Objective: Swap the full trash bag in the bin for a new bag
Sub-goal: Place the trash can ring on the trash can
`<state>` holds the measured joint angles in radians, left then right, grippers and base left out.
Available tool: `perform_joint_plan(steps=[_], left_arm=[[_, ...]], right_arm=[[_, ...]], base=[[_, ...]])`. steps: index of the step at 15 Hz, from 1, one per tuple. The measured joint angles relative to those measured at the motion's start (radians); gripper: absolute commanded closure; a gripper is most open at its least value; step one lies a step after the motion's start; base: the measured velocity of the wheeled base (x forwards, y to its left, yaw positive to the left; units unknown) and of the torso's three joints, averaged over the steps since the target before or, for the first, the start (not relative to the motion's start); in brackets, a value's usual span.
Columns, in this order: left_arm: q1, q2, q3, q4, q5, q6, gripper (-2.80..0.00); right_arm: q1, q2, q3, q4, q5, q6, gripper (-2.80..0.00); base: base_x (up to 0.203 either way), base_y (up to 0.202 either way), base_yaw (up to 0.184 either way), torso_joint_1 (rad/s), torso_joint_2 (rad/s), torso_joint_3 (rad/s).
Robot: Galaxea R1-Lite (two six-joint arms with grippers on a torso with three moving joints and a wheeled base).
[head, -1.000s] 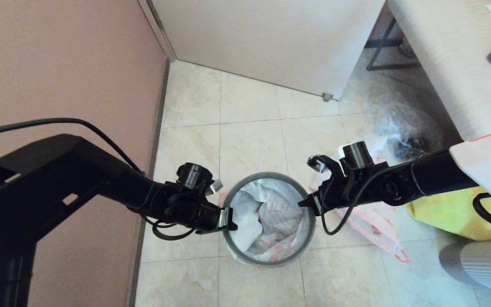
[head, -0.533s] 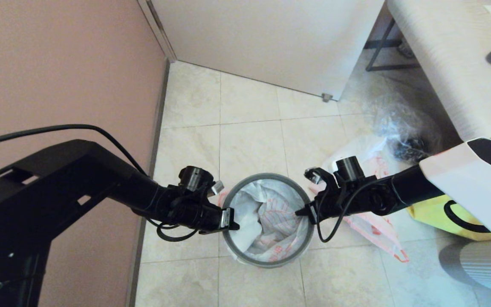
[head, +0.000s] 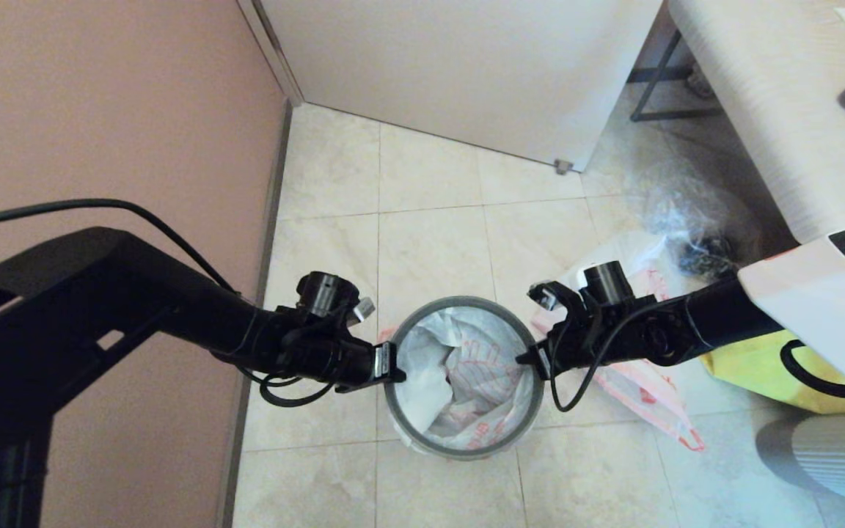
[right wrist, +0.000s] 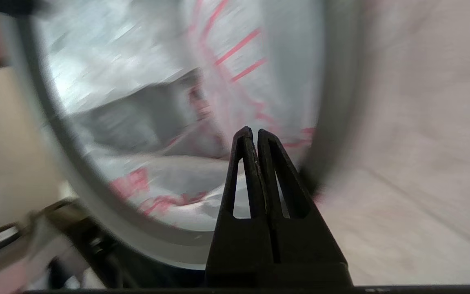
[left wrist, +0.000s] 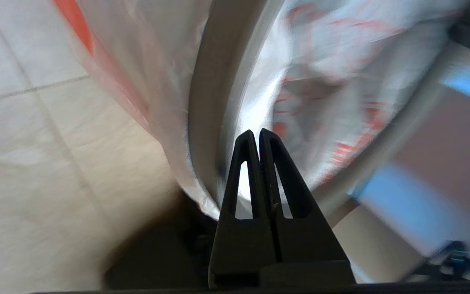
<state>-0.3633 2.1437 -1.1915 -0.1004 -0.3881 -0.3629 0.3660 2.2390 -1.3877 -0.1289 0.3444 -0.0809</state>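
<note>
1. Grey hoop (head: 462,449) rims the bin (head: 408,433), which stands on the tiled floor (head: 430,242) between the two arms.
2. White bag (head: 466,374) with red print lines the bin, its edge hanging out from under the hoop; whether rubbish lies in it cannot be told.
3. Left gripper (head: 397,375) sits at the bin's left rim, fingers pressed together with nothing between them; its tips (left wrist: 255,136) point just inside the hoop.
4. Right gripper (head: 521,359) sits at the right rim, also pinched closed and empty.
5. Second bag (head: 642,396), white with a pink band, lies on the floor right of the bin, beside a yellow bag (head: 767,370).
</note>
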Motion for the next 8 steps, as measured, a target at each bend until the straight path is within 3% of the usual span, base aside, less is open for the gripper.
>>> perform_joint_plan(steps=[3,8], left_arm=[[-0.044,-0.115,0.0,0.016,0.012,-0.051,0.0],[-0.088,-0.303,-0.039,0.125,0.103,-0.068,0.0]], right_arm=[[0.075,-0.025,-0.044,0.011,-0.162,-0.023,0.0],[0.198,0.1,-0.344,0.173,-0.448,-0.175,0.0]], base=[[0.0,0.0,0.0,0.0,0.0,0.0],[0.0,0.0,0.0,0.0,0.0,0.0]])
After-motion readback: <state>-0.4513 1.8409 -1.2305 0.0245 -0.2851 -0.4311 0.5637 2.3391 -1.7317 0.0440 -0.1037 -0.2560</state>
